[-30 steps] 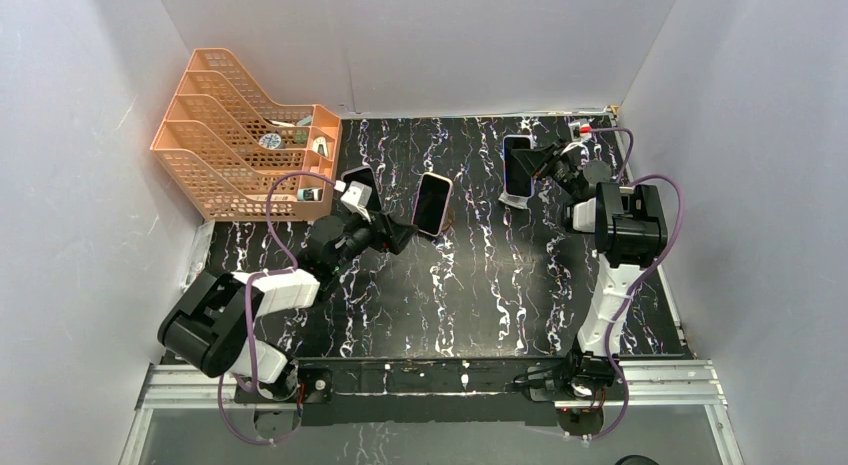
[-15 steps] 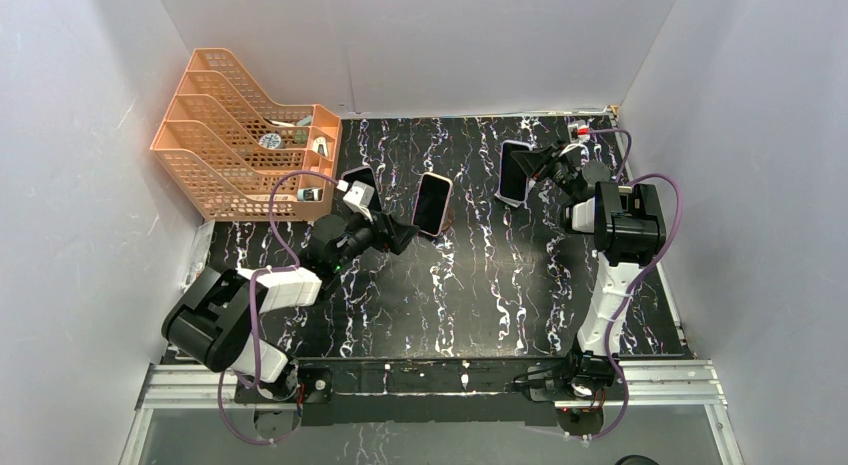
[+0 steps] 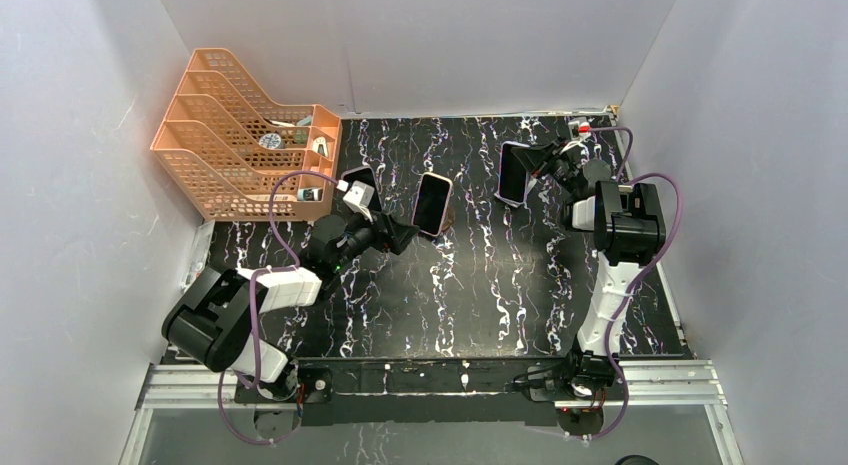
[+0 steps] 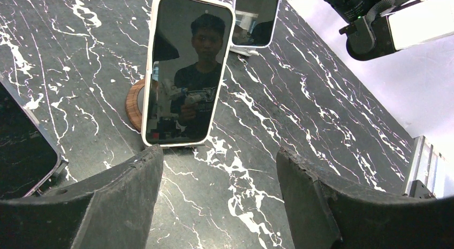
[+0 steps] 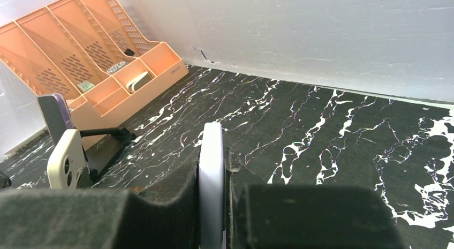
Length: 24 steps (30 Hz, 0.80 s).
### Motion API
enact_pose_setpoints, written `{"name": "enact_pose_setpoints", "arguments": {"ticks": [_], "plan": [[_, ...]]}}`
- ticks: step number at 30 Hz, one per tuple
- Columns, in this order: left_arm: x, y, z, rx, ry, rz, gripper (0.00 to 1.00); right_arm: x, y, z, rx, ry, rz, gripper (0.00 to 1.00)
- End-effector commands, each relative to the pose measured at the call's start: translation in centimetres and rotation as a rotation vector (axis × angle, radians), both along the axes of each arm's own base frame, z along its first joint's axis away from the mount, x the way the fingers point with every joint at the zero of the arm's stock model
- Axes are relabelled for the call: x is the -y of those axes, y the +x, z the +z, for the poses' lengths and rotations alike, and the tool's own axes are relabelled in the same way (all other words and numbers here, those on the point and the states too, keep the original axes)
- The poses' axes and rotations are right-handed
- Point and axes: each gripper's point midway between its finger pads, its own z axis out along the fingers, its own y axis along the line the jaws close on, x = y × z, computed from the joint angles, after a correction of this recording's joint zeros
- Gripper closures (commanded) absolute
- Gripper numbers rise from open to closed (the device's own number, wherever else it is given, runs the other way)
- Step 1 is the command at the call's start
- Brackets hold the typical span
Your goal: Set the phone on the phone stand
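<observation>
The white-cased phone with a glossy dark screen (image 3: 513,172) stands tilted at the upper right of the overhead frame, over the black counter veined in white like marble (image 3: 480,275). Whether its lower edge touches the counter cannot be told. The right claw (image 3: 537,165) is clenched on it. In the right wrist view the phone shows edge-on as a thin rounded pale strip, pressed on both flat faces by matt dark pads (image 5: 171,195).

Near the middle of the overhead frame a cream-cased phone (image 4: 184,72) leans nearly upright on a round wooden stand (image 4: 135,102), its screen shiny and mirror-like. Just in front of it the left claw (image 4: 214,206) is released, its two broad, rough-edged dark fingers (image 4: 123,201) spread wide with only bare counter between them.

Further left, a purple phone (image 5: 53,118) sits propped on a thin black stand (image 5: 107,134). Beside it, at the upper left, is an orange perforated plastic organiser (image 3: 230,135) with stepped slanted trays.
</observation>
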Motion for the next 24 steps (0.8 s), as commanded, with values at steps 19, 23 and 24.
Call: {"name": "enact_pose_setpoints", "arguments": {"ticks": [19, 23, 24], "plan": [[0.3, 0.4, 1.0, 0.038, -0.018, -0.013, 0.27, 1.7, -0.6, 9.6, 0.373, 0.077, -0.124, 0.99], [0.4, 0.4, 1.0, 0.036, -0.022, -0.016, 0.26, 1.2, -0.5, 10.0, 0.382, 0.082, -0.113, 0.99], [0.4, 0.4, 1.0, 0.037, -0.023, -0.017, 0.27, 1.0, -0.5, 10.1, 0.383, 0.084, -0.108, 0.99]]}}
